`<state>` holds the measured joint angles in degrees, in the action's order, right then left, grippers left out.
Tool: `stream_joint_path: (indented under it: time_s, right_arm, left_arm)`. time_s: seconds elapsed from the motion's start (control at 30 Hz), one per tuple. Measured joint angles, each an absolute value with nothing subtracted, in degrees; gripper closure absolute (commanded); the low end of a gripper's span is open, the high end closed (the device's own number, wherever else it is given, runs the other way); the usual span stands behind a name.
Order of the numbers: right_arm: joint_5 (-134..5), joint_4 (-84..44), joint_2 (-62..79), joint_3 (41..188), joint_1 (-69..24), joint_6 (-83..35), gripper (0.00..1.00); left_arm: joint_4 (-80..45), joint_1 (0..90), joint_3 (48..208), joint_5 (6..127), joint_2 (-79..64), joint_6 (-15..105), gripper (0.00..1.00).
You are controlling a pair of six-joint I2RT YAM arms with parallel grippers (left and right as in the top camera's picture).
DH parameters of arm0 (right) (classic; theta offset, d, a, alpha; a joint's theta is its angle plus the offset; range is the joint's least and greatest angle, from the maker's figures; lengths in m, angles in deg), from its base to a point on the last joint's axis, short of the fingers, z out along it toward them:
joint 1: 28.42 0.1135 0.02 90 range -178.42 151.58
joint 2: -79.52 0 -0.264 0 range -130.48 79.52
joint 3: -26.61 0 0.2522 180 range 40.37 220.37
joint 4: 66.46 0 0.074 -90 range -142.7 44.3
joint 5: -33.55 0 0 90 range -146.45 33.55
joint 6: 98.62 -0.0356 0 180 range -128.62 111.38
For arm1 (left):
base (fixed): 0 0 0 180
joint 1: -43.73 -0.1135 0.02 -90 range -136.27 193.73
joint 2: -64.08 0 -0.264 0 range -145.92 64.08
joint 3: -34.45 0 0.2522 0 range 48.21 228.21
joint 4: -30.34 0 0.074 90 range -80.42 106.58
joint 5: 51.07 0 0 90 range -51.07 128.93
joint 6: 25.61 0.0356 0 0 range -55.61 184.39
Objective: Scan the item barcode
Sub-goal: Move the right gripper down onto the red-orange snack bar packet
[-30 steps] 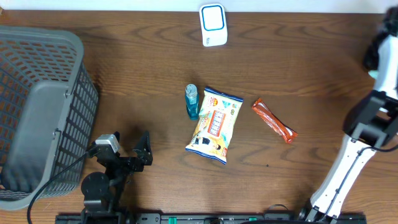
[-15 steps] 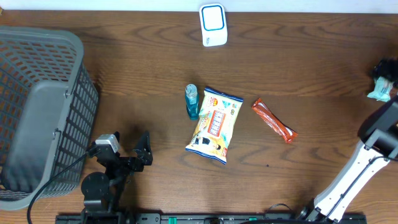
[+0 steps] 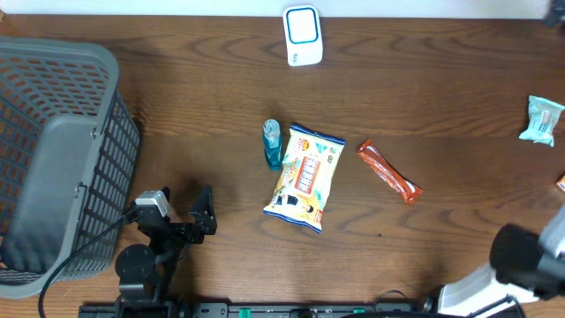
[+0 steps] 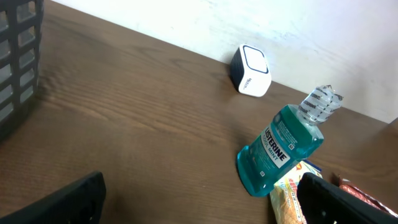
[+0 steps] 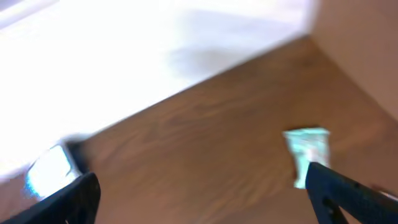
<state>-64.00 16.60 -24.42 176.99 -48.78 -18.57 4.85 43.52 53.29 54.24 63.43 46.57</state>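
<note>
step: nothing is held, so I reckon it's the pick-up stage, ahead of the scanner (image 3: 302, 35)
left claw (image 4: 199, 205): wide open, empty, low over the worktop (image 3: 177, 97)
right claw (image 5: 202, 196): wide open too, nothing in it, view's pretty blurry
items: mouthwash bottle (image 3: 273, 143), snack bag (image 3: 305, 177) and orange bar (image 3: 388, 171) mid worktop, small teal packet (image 3: 540, 119) far right
basket (image 3: 62, 46): looks empty from above
next: grab one item, turn its barcode toward the scanner
</note>
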Motion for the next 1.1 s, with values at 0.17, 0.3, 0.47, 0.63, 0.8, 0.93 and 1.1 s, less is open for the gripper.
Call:
stream_joint_path:
  time_s: [0.17,0.3,0.47,0.63,0.8,0.93,1.1]
  right_arm:
    - [-72.9,27.0,-21.6,177.3,-40.8,-6.2,0.01]
    - [-76.3,37.9,-22.5,175.4,-34.4,2.3,0.01]
    - [-78.0,40.6,-22.7,166.0,-27.3,8.6,0.01]
    - [-77.4,35.9,-23.0,151.0,-21.5,11.0,0.01]
    - [-72.5,26.4,-23.5,136.8,-17.9,8.8,0.01]
    - [-69.9,21.3,-23.8,129.5,-16.4,6.9,0.02]
    - [-64.6,10.2,-23.8,120.3,-14.9,5.8,0.07]
  left_arm:
    - [4.8,43.5,53.3,54.3,63.4,46.6,0.02]
    - [4.8,43.5,53.3,54.2,63.4,46.6,0.02]
    - [4.8,43.5,53.3,54.3,63.4,46.6,0.02]
    - [4.8,43.5,53.3,54.3,63.4,46.5,0.02]
    - [4.8,43.5,53.3,54.3,63.4,46.5,0.02]
    - [4.8,43.5,53.3,54.2,63.4,46.6,0.02]
    - [4.8,43.5,53.3,54.2,63.4,46.6,0.02]
